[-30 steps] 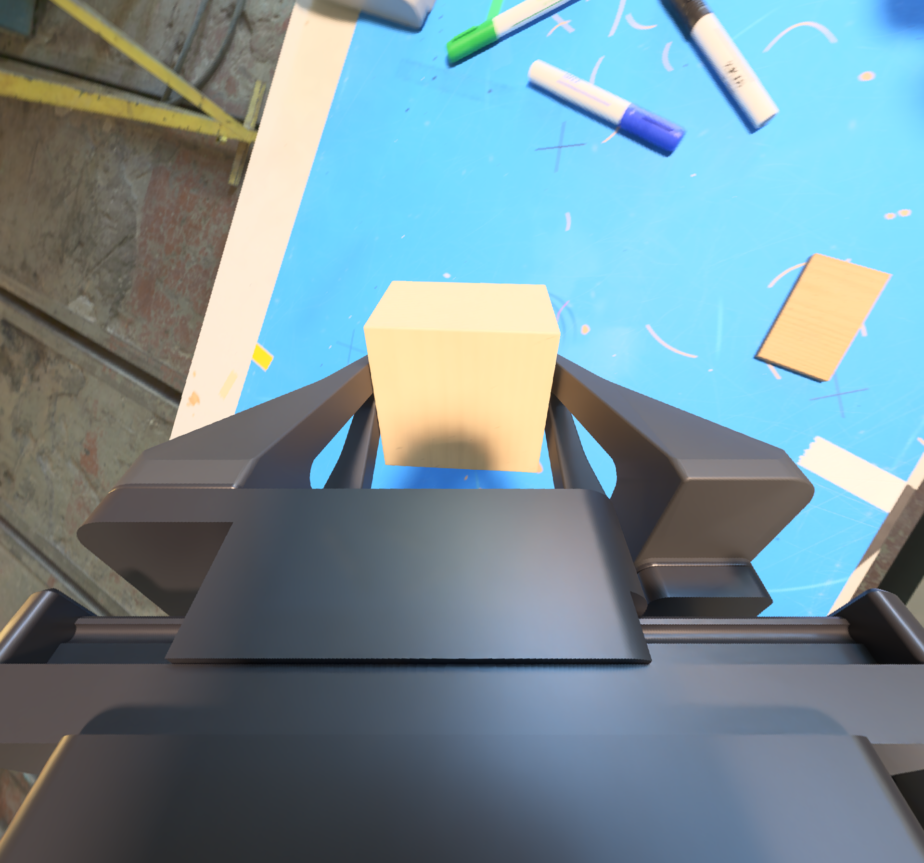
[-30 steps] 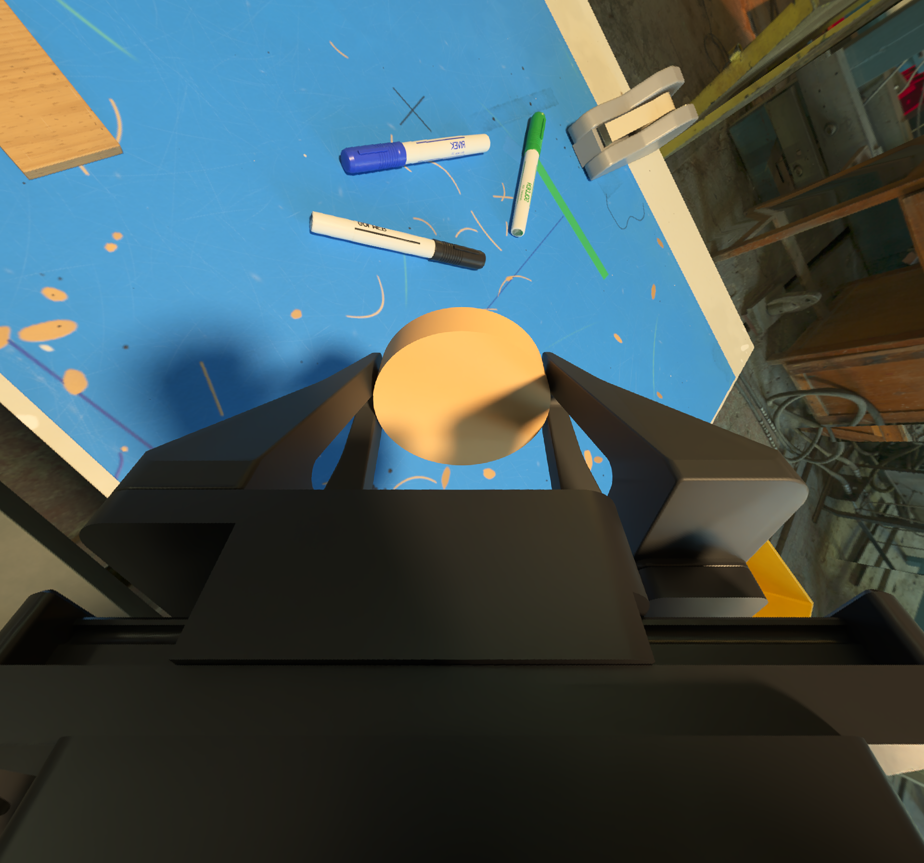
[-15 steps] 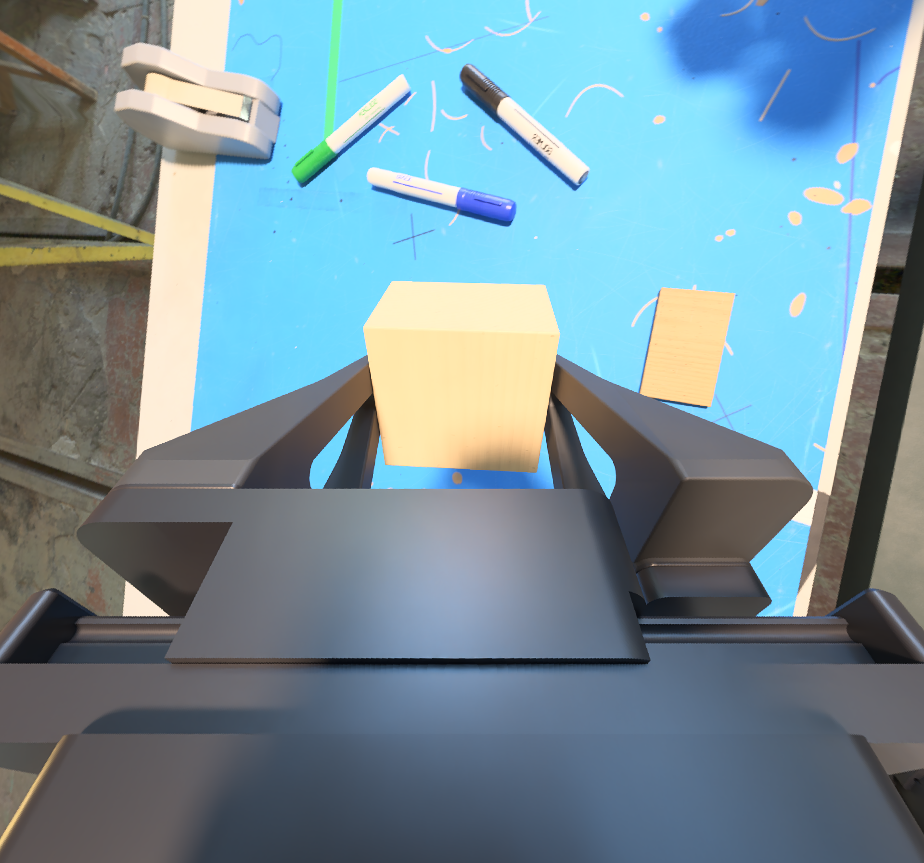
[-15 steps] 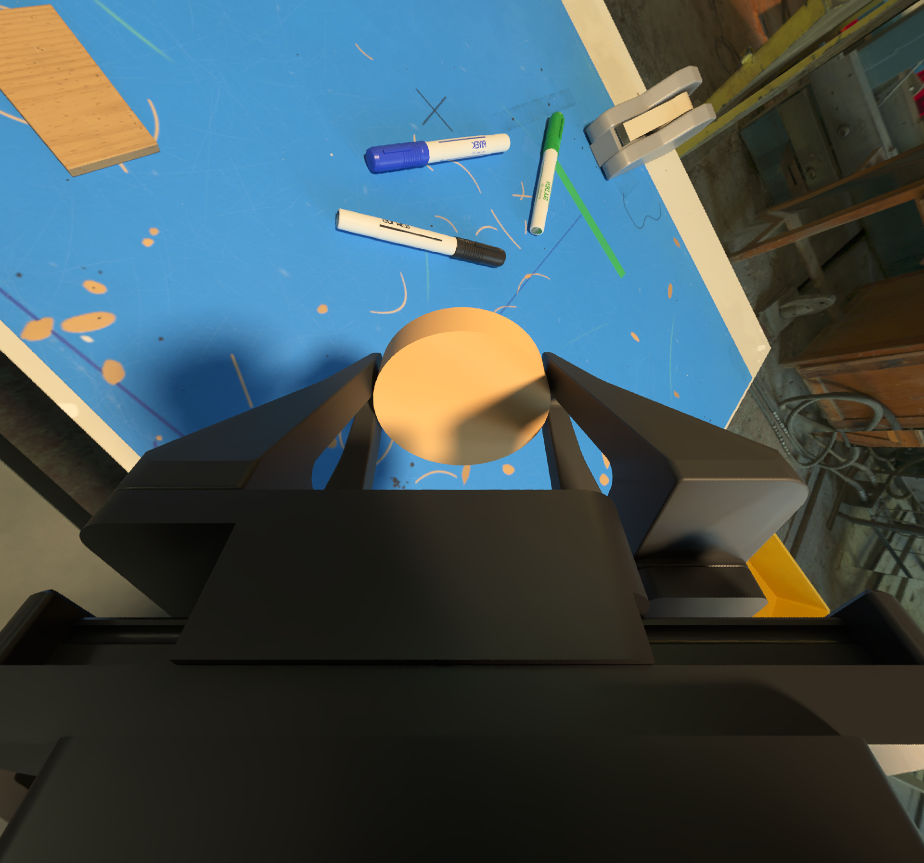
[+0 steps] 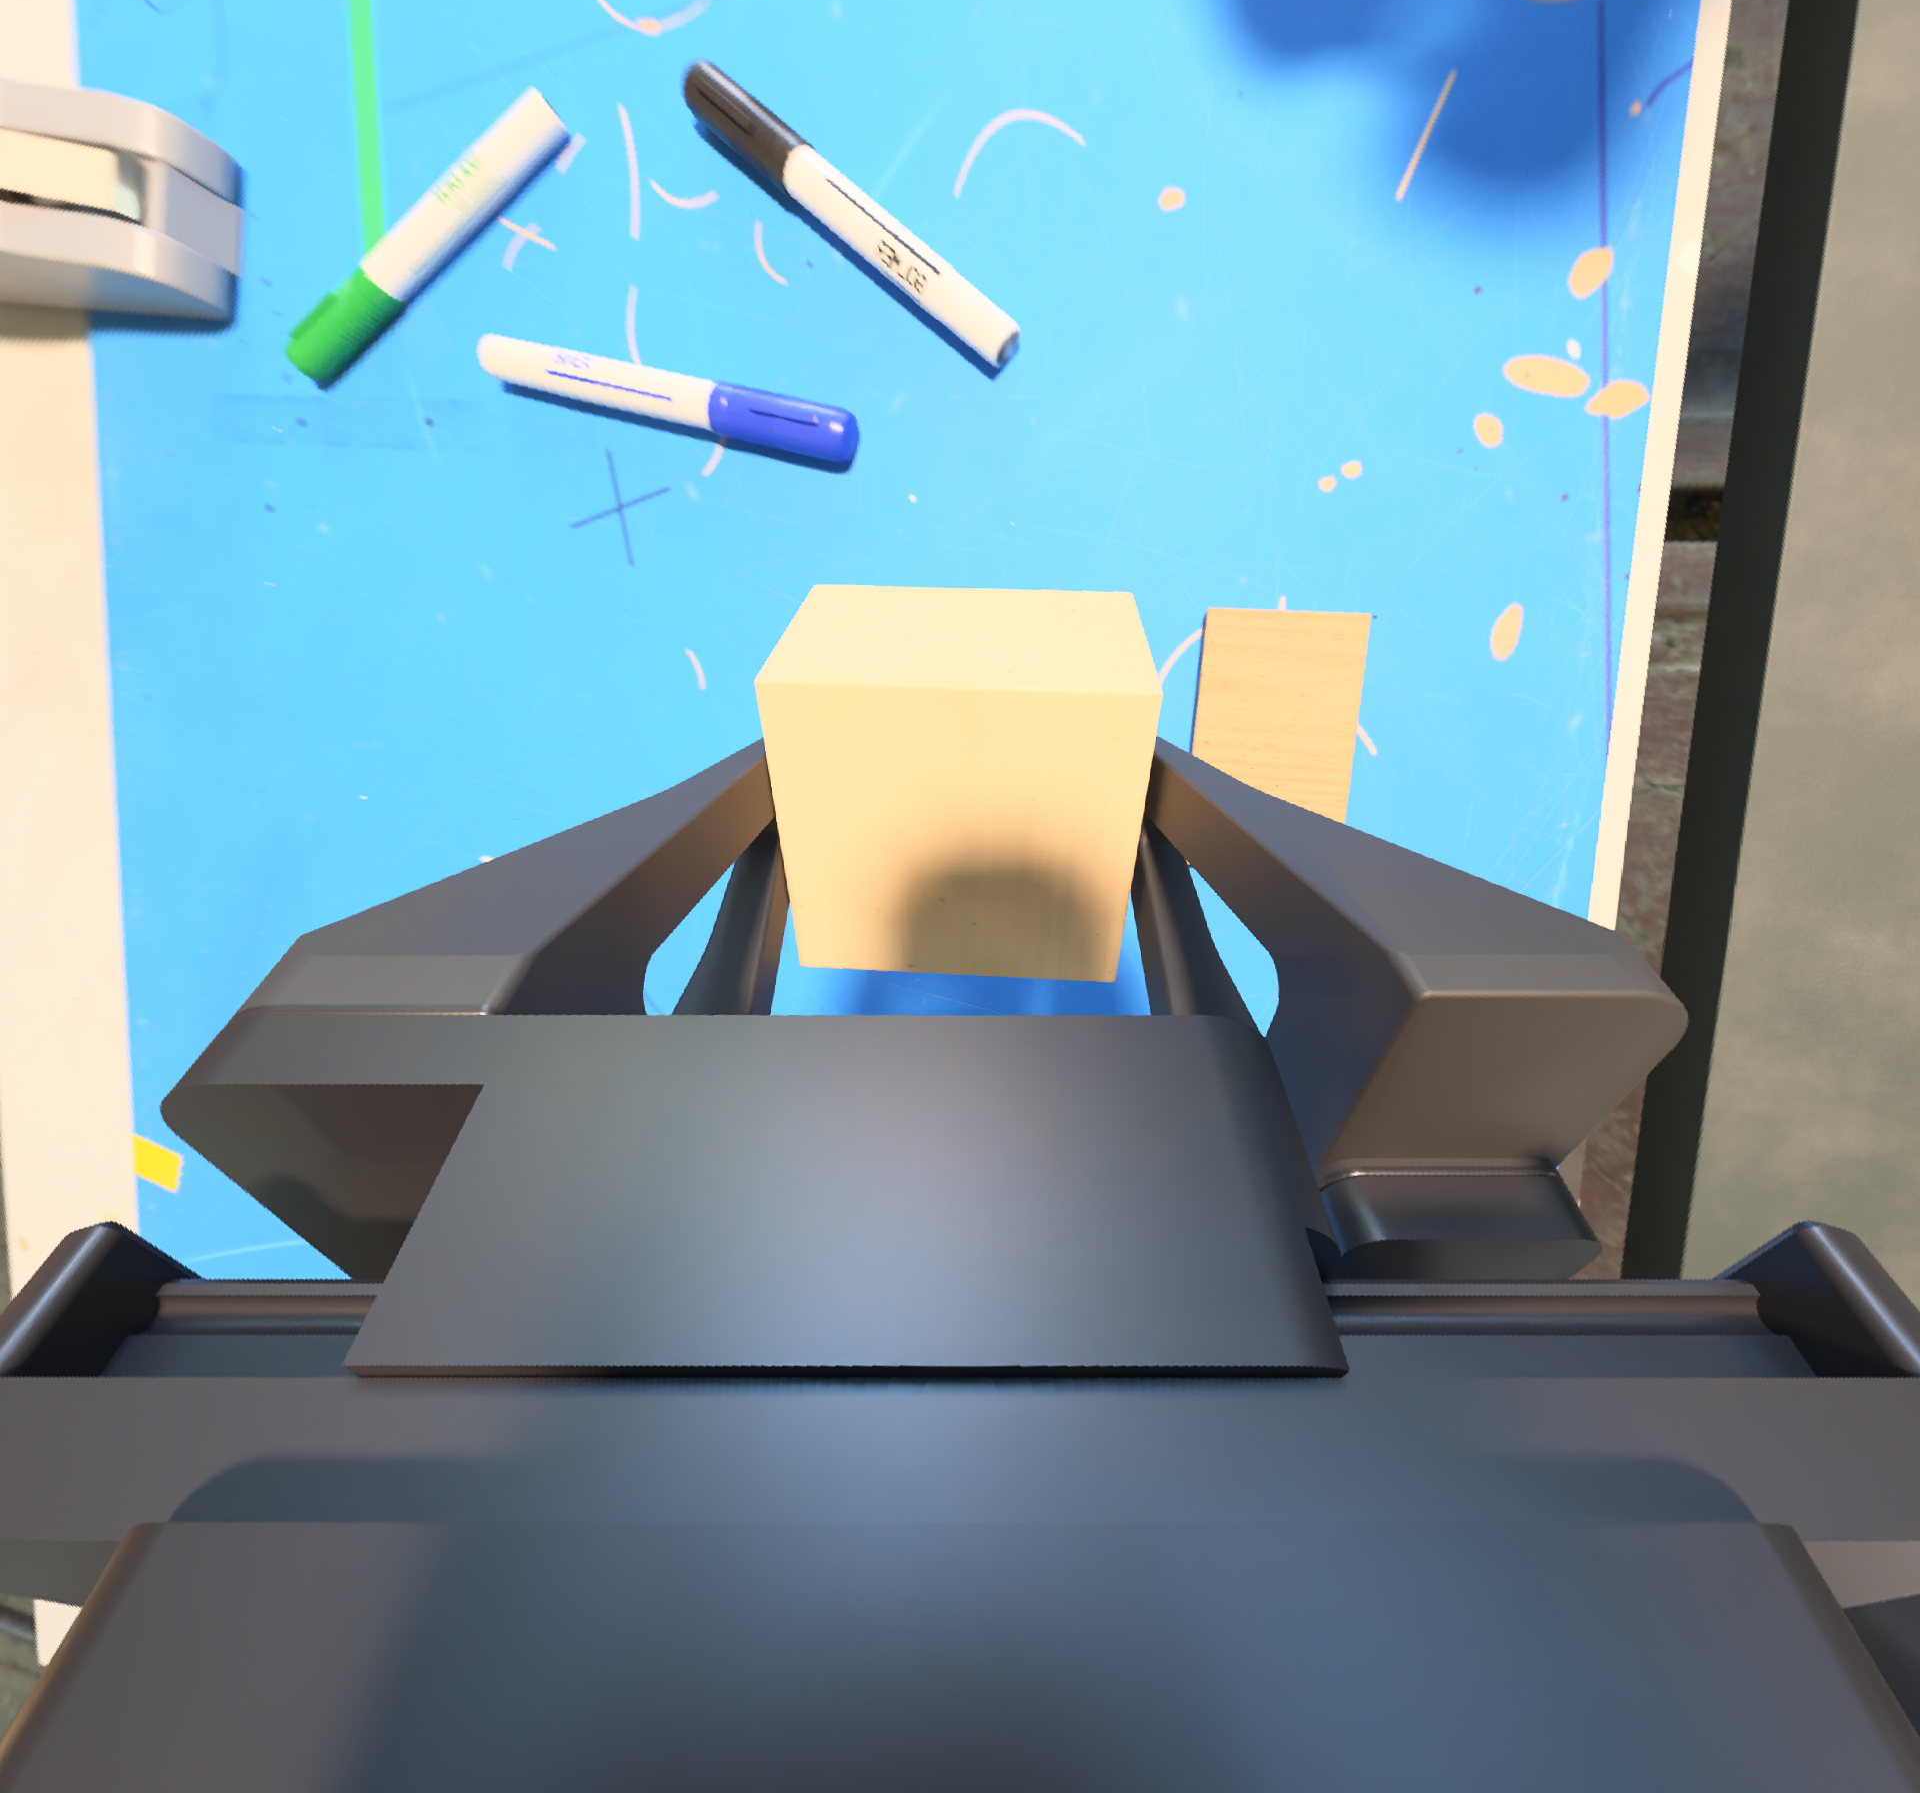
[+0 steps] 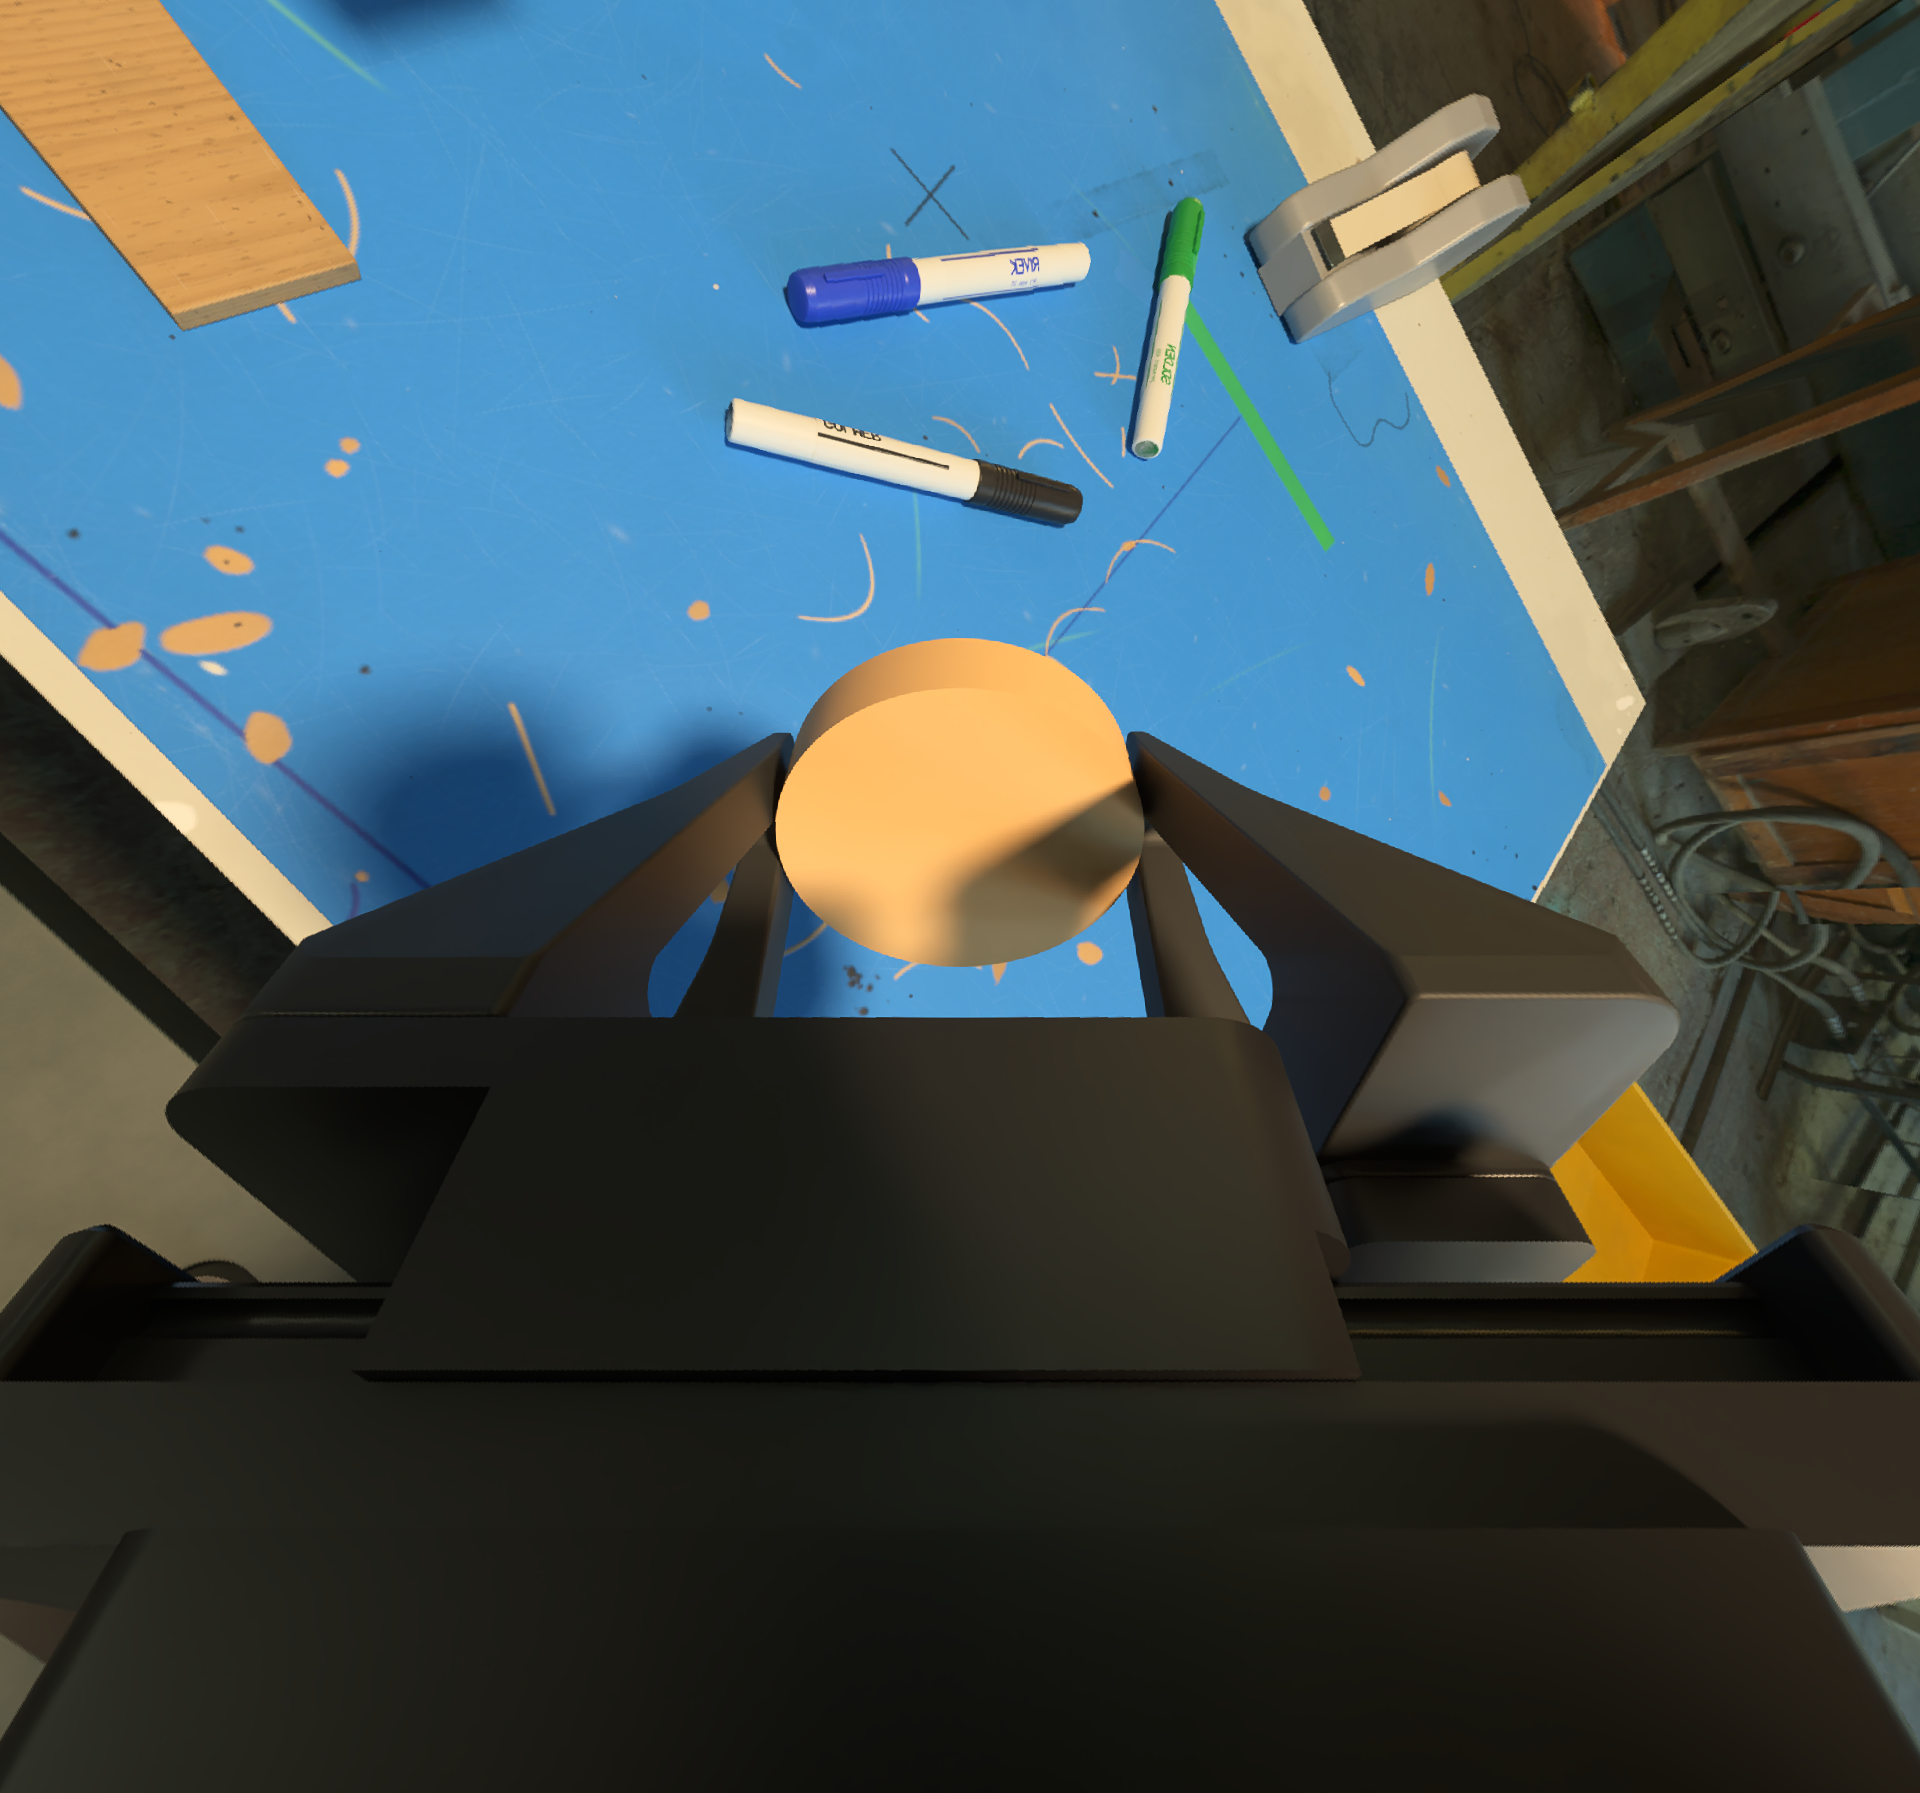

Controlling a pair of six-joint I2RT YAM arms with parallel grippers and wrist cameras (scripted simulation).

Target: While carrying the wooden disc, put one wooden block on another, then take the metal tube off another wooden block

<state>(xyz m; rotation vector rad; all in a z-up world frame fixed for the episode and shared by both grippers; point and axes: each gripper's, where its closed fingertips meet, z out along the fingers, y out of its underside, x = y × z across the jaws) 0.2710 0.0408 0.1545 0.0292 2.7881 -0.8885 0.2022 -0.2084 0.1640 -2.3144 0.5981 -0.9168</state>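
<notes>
My left gripper (image 5: 958, 756) is shut on a pale wooden block (image 5: 956, 777), a cube held above the blue table (image 5: 312, 704). My right gripper (image 6: 958, 756) is shut on a round wooden disc (image 6: 956, 808), also held above the table. A flat wooden block (image 5: 1280, 704) lies on the table just right of the cube in the left wrist view; it also shows at the upper left of the right wrist view (image 6: 156, 143). No metal tube is in view.
A green marker (image 5: 426, 237), a blue marker (image 5: 665, 398) and a black marker (image 5: 852, 216) lie on the table, also in the right wrist view (image 6: 935, 283). A grey tape dispenser sits on the table's white edge. A yellow bin (image 6: 1642, 1213) shows low right.
The left wrist view has swung right and lowered: the markers and the flat wooden block appear larger, the block now beside the held cube. The right gripper has drifted slightly with the disc.
</notes>
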